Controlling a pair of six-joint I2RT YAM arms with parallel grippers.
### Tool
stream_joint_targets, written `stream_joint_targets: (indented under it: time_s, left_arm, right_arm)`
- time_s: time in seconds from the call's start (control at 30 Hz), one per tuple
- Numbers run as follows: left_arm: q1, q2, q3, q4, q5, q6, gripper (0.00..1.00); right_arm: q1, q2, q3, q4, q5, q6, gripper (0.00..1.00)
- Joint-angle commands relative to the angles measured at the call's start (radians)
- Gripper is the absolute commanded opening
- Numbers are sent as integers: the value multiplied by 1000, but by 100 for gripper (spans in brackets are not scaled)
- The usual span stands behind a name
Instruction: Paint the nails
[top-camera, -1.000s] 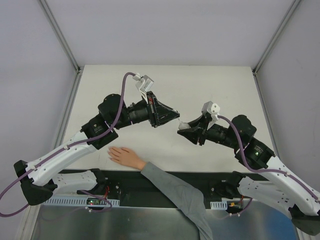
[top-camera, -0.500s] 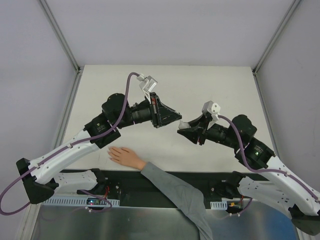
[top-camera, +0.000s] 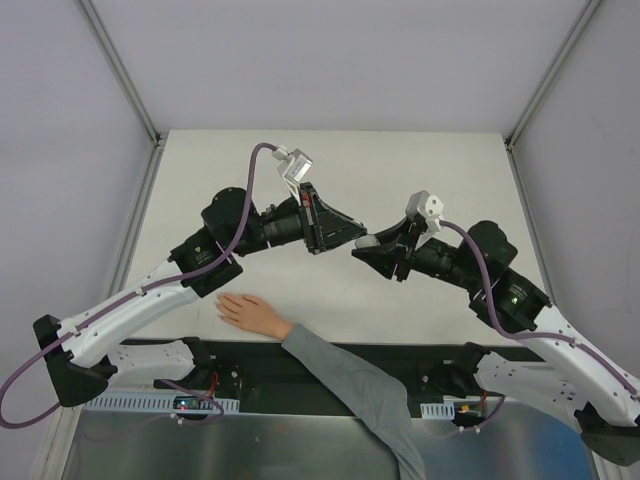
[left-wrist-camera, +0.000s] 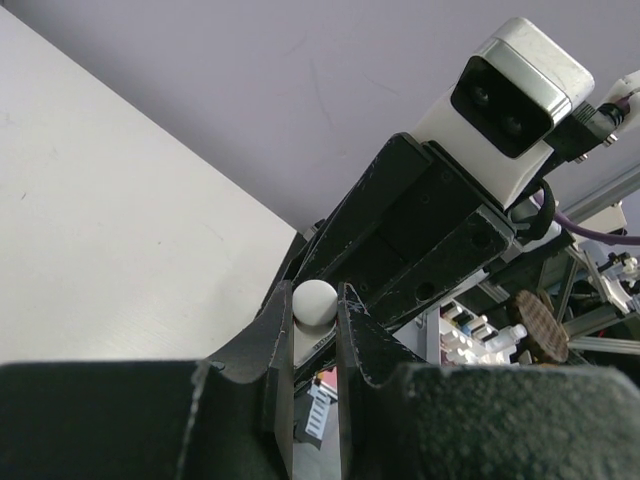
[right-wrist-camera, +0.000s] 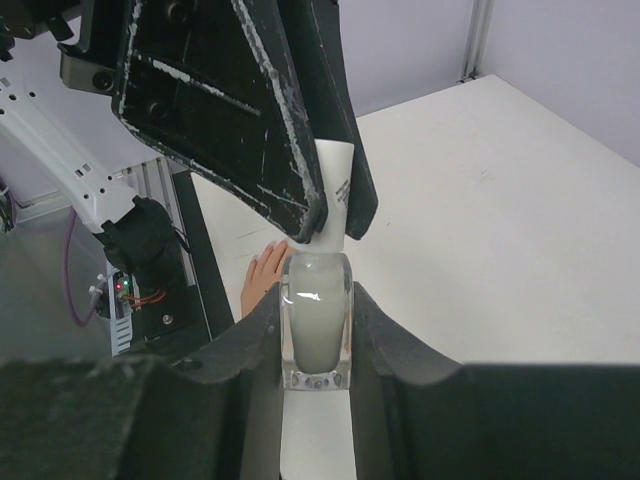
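Observation:
A small clear bottle of whitish polish stands upright between my right gripper's jaws, which are shut on its body. Its white cap sits between the fingers of my left gripper, shut on it from the side. In the left wrist view the cap's round top touches both fingers of the left gripper. In the top view the two grippers meet over mid-table, left and right. The pale hand lies flat at the near edge. Its nails are barely visible.
The grey sleeve runs from the hand towards the bottom of the top view, between the arm bases. Metal frame posts bound the white table. A rack of small bottles shows off the table in the left wrist view.
My right gripper has brought the bottle a little closer to the left gripper, and the cap still sits between the left fingers. The hand has not moved.

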Motion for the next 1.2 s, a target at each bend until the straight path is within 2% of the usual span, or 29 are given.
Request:
stream_joint_targets:
  time_s: [0.0,0.13,0.23,0.3,0.37,0.4,0.43,0.47,0.5,0.53,0.57,0.6,0.67,0.73,0.77,0.87,0.9,0.97,1.0,1.13,1.17]
  left_arm:
    - [-21,2,-10,41,24,1,0]
    - [-24,0,-21,9,39,46,0]
    - [-22,5,-39,19,141,77,0]
    - [-22,0,-56,83,260,82,0]
    - [-22,12,-72,139,391,96,0]
    - [-24,20,-62,142,449,99,0]
    - [-22,26,-55,156,534,106,0]
    - [-24,26,-61,179,575,108,0]
    - [-27,19,-71,205,591,114,0]
    - [-30,3,-90,229,611,142,0]
    - [-33,-4,-98,237,619,160,0]
    - [-35,-12,-102,237,622,174,0]
    - [-33,-26,-102,224,613,212,0]
    - [-33,-23,-92,210,584,226,0]
    - [-35,-20,-81,187,564,228,0]
    - [-35,-14,-47,100,501,231,0]
    - [-35,-18,-42,76,441,234,0]
    - [-32,-46,-45,50,389,237,6]
    - [-32,-75,-49,27,331,238,13]
    - [-30,-148,-64,1,209,254,57]
    - [-32,-165,-65,-4,192,260,62]
  right_arm:
    - [0,30,86,94,5,18,0]
    - [0,41,119,124,-7,37,0]
    - [0,50,152,149,-41,67,0]
    - [0,41,158,213,-110,91,0]
    - [-3,46,166,276,-297,157,0]
    - [-2,70,175,354,-387,195,0]
    - [0,81,192,423,-544,328,0]
    - [1,93,183,521,-593,432,0]
    - [6,101,162,775,-624,532,0]
    - [7,133,137,901,-657,744,0]
    - [7,156,140,1012,-676,842,0]
    - [9,179,145,1206,-687,925,0]
    - [1,228,154,1302,-678,1056,0]
    - [-2,230,145,1268,-667,1035,0]
    - [-5,214,131,1232,-667,969,0]
    - [-11,155,114,994,-650,810,0]
    - [-13,136,116,798,-643,659,0]
    - [-11,102,126,609,-598,500,0]
    - [-13,81,135,476,-583,388,0]
    - [-11,64,149,301,-518,256,0]
    - [-11,61,148,278,-503,231,0]
